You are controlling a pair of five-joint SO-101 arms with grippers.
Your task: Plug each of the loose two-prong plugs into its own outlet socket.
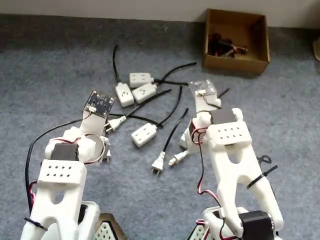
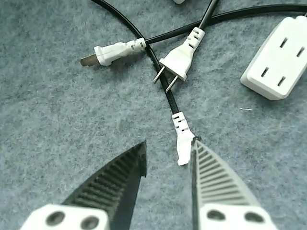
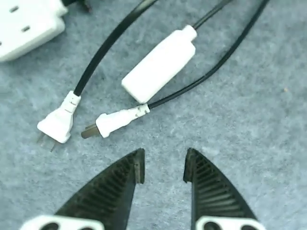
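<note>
White plug [image 3: 115, 122] looked light, rigid, maybe slick; I'd pinch its body. Right hand [image 3: 163, 165] beside it and left hand [image 2: 168, 155] both gaped empty.

5 white two-prong plugs on black cords lie loose and flat, among them the left plug [image 1: 115, 124] and, nearer, side by side, the middle plug [image 1: 158, 164] and right plug [image 1: 177, 159]. Between them lies a white outlet block [image 1: 144, 134], sockets up. 3 more outlet blocks [image 1: 140, 79] cluster farther off, seemingly empty too.
</note>
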